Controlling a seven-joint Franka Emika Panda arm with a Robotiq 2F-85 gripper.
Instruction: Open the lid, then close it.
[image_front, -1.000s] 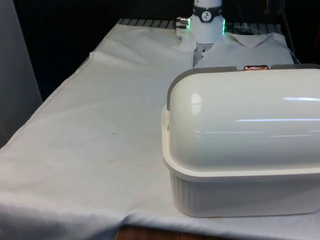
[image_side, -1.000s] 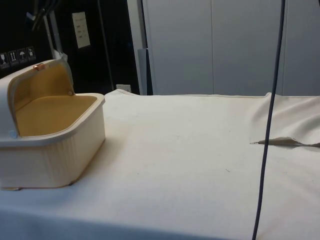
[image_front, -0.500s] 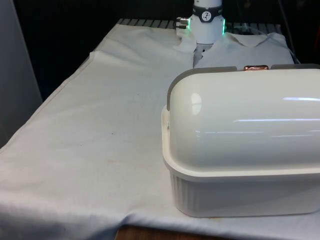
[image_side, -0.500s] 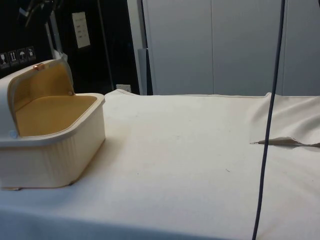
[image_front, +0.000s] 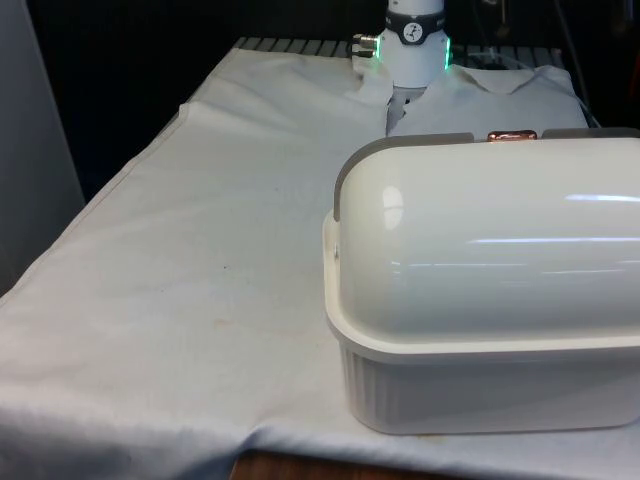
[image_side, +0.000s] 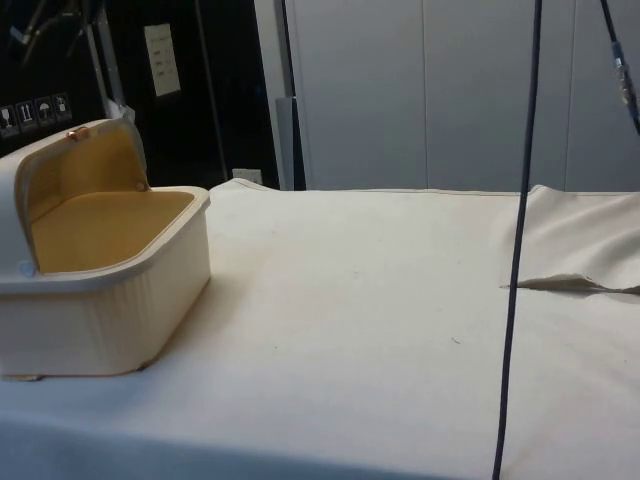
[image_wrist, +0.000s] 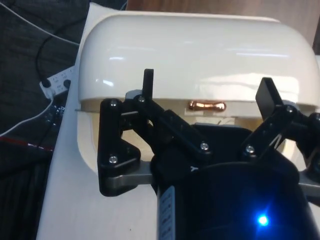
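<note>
White bread box (image_front: 480, 290) lid (image_side: 85, 165) open; claw (image_wrist: 206, 92) spread above copper handle (image_wrist: 207, 105).

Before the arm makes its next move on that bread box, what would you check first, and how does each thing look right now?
1. Lid fully open: ok, it is rolled back and the side view shows the tan inside.
2. Copper handle reachable: ok, it lies bare at the lid's edge, between the fingers' line in the wrist view.
3. Gripper open: ok, its fingers stand wide apart, touching nothing.
4. Bread box seated flat on the white cloth: ok.
5. Inside free of items: ok as far as the side view reaches; the far corner is hidden.
6. Hanging black cable clear of the box: ok, it hangs well away.
</note>
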